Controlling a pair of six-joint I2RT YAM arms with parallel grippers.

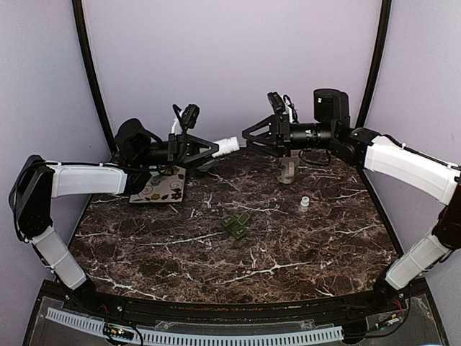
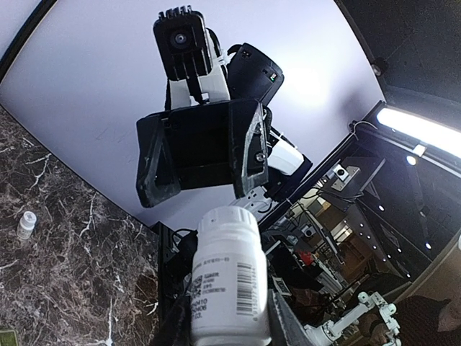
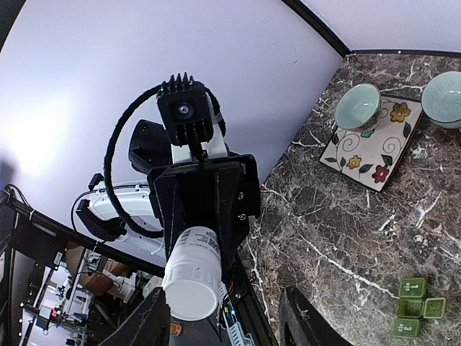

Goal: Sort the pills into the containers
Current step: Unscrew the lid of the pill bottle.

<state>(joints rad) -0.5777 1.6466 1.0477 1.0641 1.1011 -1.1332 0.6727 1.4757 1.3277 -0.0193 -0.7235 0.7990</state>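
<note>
- The left hand (image 1: 216, 148) is clamped on a white pill bottle (image 1: 229, 145) and holds it up in the air, over the far part of the desk (image 1: 302, 252).
- The bottle lies level. Its long axis runs straight out from the left hand, and its free end points at the right hand (image 1: 248, 135).
- The right hand faces it head-on with its fingers spread and nothing between them. The bottle's end is just in front of the gap, not yet inside it.
- That free end looks capped, so I'd judge the next move is for the right hand to slide on along the bottle's axis and grip that end.
- The green pill box (image 1: 235, 225) rests on the desk, well below both hands and towards the arm bases, roughly under the gap between them. Neither hand is clearly closer.
- A small white piece (image 1: 305, 203) sits on the desk below the right hand, on its arm's side. I cannot tell what it is.
</note>
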